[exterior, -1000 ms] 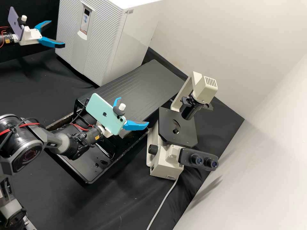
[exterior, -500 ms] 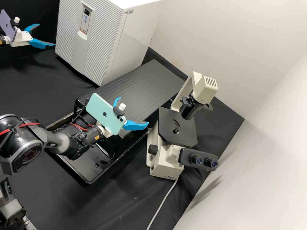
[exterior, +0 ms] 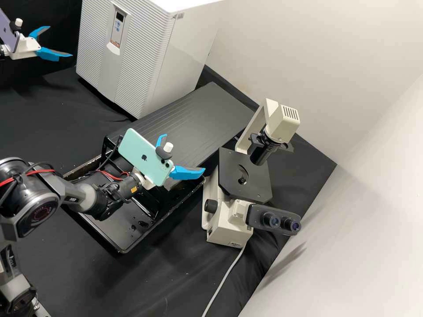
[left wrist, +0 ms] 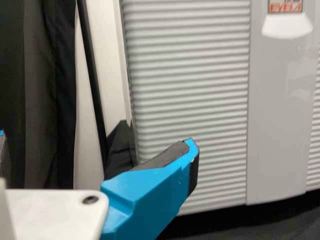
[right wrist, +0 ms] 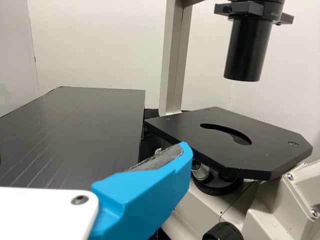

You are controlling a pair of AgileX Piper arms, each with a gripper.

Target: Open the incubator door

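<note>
Incubator (exterior: 187, 48), a big boxy white one, stands on the black-draped worktop (exterior: 48, 105), its pale-grey ribbed door (exterior: 141, 53) shut as far as I can see. To my eye the job has barely begun: catching the door's edge and swinging it wide are both left. Near the incubator's front, the blue-fingered left claw (exterior: 60, 41) is spread, grasping nothing; the blue-fingered right claw (exterior: 185, 152), also parted and empty, is well apart from the incubator. I count one incubator, one door, two claws, one cream-and-black metal microscope (exterior: 229, 220), one flat black ridged board (exterior: 198, 119) beside the incubator, and two slim phones, mint-green (exterior: 139, 152) and purple (exterior: 8, 31).
</note>
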